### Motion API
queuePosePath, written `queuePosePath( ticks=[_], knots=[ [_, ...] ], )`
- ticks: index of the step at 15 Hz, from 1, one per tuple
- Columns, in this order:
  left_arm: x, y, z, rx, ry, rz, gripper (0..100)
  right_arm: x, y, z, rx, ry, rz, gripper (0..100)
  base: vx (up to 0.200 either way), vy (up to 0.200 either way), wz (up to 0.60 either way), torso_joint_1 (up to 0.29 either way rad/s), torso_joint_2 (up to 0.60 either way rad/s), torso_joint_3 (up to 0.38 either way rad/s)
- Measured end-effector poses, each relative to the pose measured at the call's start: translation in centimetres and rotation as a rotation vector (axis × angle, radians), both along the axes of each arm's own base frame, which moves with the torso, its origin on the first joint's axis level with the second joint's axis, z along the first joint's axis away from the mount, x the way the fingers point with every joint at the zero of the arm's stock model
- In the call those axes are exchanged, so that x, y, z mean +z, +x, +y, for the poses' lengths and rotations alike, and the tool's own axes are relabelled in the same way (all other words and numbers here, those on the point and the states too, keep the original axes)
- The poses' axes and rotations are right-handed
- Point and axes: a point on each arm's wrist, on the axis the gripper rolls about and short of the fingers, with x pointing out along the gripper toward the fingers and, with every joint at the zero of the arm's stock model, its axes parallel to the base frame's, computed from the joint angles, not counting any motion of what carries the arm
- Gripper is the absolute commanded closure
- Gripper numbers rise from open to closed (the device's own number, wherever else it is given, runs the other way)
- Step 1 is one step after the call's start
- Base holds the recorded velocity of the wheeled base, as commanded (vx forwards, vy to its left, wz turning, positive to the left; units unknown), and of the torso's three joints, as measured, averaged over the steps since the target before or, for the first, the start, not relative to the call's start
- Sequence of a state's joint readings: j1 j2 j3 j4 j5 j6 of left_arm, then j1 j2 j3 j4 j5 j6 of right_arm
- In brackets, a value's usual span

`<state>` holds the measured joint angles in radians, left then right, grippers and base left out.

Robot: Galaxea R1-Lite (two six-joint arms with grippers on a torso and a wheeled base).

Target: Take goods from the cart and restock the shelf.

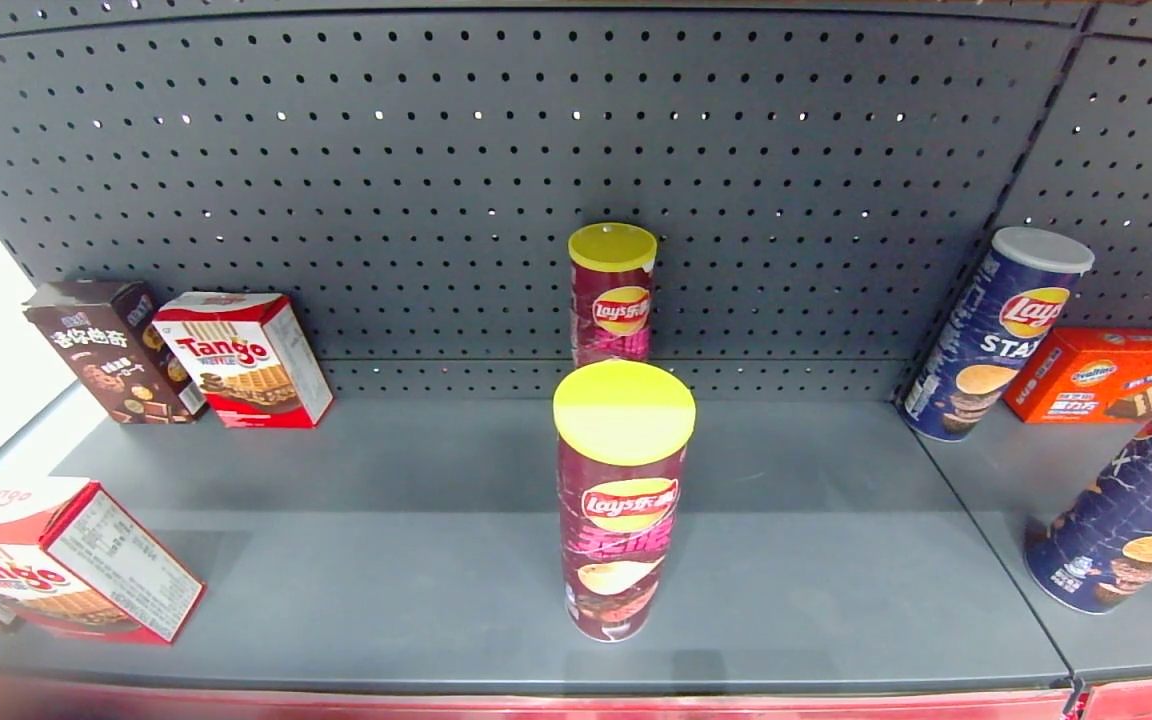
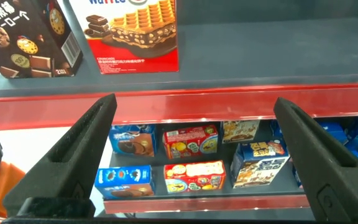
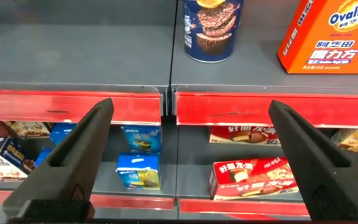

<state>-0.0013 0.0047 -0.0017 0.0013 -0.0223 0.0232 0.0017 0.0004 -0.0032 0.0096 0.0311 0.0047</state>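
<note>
maroon chip can [image 1: 622, 500] with a yellow lid stands upright in the lower centre of the head frame, near the front of the grey shelf [image 1: 386, 540]. a second maroon can [image 1: 613, 292] stands straight behind it at frame centre, against the pegboard back [image 1: 336, 200]. neither touches my pincers.

my left pincer [image 2: 194, 104] is spread wide and holds nothing. it points at the shelf's red front edge [image 2: 36, 112], with a red wafer box [image 2: 132, 34] and a brown biscuit box [image 2: 23, 37] on the shelf beyond.

my right pincer [image 3: 191, 104] is likewise spread and empty, facing the same red edge. a blue can [image 3: 213, 28] and an orange box [image 3: 328, 37] stand beyond it. small boxes [image 2: 191, 140] on a lower shelf show between my left fingers.
</note>
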Motion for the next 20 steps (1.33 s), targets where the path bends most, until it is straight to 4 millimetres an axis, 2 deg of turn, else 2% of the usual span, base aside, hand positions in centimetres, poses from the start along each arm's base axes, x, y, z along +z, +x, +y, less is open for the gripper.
queuePosePath(
  ticks=[5, 7, 14, 16, 20],
  knots=[
    [0.01, 0.00, 0.01, 0.006, -0.011, -0.001, 0, 0.04, 0.00, -0.01, -0.006, 0.001, -0.004, 0, 0.000, 0.000, 0.00, 0.000, 0.00, 0.000],
    [-0.01, 0.01, 0.01, 0.006, -0.005, 0.000, 0, 0.05, 0.00, -0.01, -0.004, 0.001, -0.005, 0, 0.000, 0.200, 0.00, -0.002, 0.00, 0.000],
    [0.01, 0.00, 0.01, 0.006, -0.008, -0.001, 0, 0.04, 0.00, -0.01, -0.004, 0.001, -0.005, 0, 0.000, 0.000, 0.00, 0.000, 0.00, 0.000],
    [0.01, 0.00, 0.00, 0.004, -0.002, -0.001, 0, 0.05, 0.00, -0.01, -0.005, 0.001, -0.005, 0, -0.200, 0.000, 0.00, 0.000, 0.00, 0.002],
    [0.01, 0.01, 0.00, 0.004, -0.005, -0.001, 0, 0.06, 0.00, -0.01, -0.006, 0.001, -0.007, 0, 0.000, 0.000, 0.00, 0.000, 0.00, 0.000]
  ],
)
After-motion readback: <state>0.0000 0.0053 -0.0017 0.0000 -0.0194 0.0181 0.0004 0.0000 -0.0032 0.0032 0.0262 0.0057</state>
